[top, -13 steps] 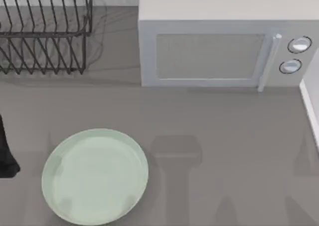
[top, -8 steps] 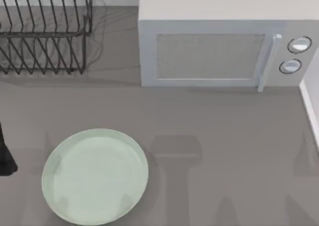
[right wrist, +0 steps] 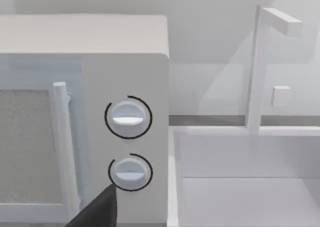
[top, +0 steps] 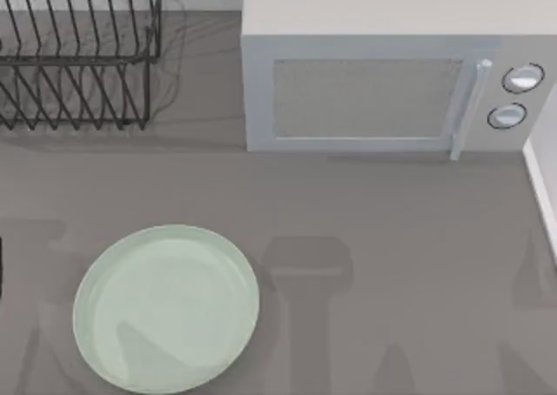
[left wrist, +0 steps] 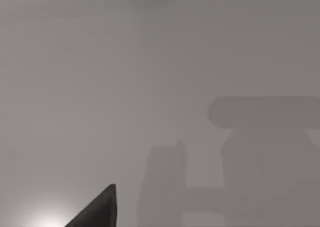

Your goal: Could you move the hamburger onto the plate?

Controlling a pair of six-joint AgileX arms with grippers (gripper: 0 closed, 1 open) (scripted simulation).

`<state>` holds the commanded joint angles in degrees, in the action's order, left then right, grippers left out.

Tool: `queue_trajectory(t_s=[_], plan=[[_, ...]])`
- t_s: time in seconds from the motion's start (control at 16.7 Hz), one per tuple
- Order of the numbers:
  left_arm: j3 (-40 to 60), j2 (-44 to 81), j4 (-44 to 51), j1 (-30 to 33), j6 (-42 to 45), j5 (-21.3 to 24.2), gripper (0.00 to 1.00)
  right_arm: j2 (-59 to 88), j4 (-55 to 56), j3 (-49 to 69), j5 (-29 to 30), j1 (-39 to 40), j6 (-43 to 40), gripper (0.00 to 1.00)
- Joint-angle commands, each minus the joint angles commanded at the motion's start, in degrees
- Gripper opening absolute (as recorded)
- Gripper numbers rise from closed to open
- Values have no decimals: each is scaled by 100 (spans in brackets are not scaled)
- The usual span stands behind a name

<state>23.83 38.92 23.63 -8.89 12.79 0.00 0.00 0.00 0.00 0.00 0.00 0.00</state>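
Grey and bare, the desk (top: 392,238) stretched out in front of the microwave (top: 383,90), which stood at the back of it. Left of the microwave, also at the back, sat a dark wire dish rack (top: 78,56). The plate (top: 165,306) lay well in front of the microwave and toward its left, pale mint-green, with nothing resting on it (only soft shadows crossed its surface). I could not make out the hamburger anywhere around the microwave or the plate.

From the right wrist view, the microwave's two round knobs (right wrist: 128,118) sat one above the other beside its upright door handle (right wrist: 62,147), and a white sink basin (right wrist: 240,187) with a thin faucet (right wrist: 260,67) stood just beside the microwave on the knob side. A dark tip of the right claw (right wrist: 97,212) showed near the lower knob; whether it was apart or together I could not tell.

From the left wrist view, a dark tip of the left claw (left wrist: 97,209) hung over bare desk, its state likewise impossible to tell.
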Motion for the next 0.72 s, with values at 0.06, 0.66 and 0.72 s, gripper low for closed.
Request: queue_trajectory(t_s=[0.06, 0.66, 0.72], plan=[[300, 568, 322, -116, 168, 0, 100, 0, 0, 0, 0, 0, 0, 100], [2791, 4676, 2823, -1057, 1509, -7, 100, 0, 0, 0, 0, 0, 0, 100], [2923, 4876, 2940, -1104, 1575, -6, 100, 0, 0, 0, 0, 0, 0, 100]])
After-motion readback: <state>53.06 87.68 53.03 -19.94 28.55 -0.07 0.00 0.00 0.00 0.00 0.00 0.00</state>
